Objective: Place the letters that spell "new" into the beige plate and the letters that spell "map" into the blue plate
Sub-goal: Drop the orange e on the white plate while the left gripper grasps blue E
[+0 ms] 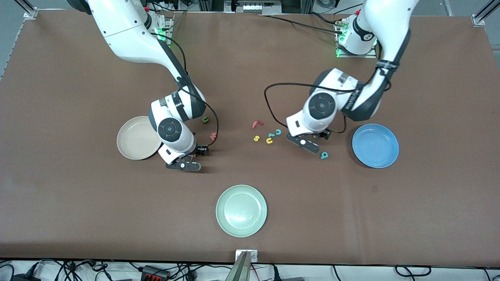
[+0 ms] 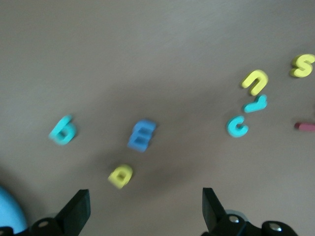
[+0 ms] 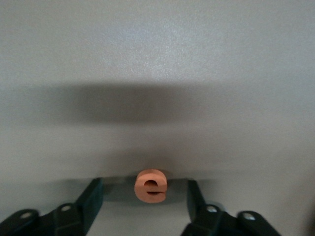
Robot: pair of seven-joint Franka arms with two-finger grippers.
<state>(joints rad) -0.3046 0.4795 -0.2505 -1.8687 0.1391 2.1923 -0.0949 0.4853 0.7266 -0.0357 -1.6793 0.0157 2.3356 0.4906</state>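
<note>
Straddling the orange e (image 3: 150,185), the right end effector (image 3: 145,204) sits low at the tabletop (image 1: 58,97) just beside the beige plate (image 1: 134,137), its fingers (image 3: 91,199) parted with a gap on each side of the letter, so nothing is gripped. Near it lie the pinkish-red w (image 1: 213,136) and, farther from the front camera, the green n (image 1: 204,120). Over the blue m (image 2: 141,135) and the yellow a (image 2: 120,175) hangs the left end effector (image 2: 142,209), spread wide and holding nothing. Close by, the teal p (image 1: 324,155) rests between that end effector and the blue plate (image 1: 375,145). Toward the middle of the tabletop a loose cluster holds a red f (image 1: 257,124), a yellow s (image 1: 256,138), a yellow u (image 1: 269,141) and a teal c (image 1: 278,132). Nearest the front camera stands the pale green plate (image 1: 241,210).
</note>
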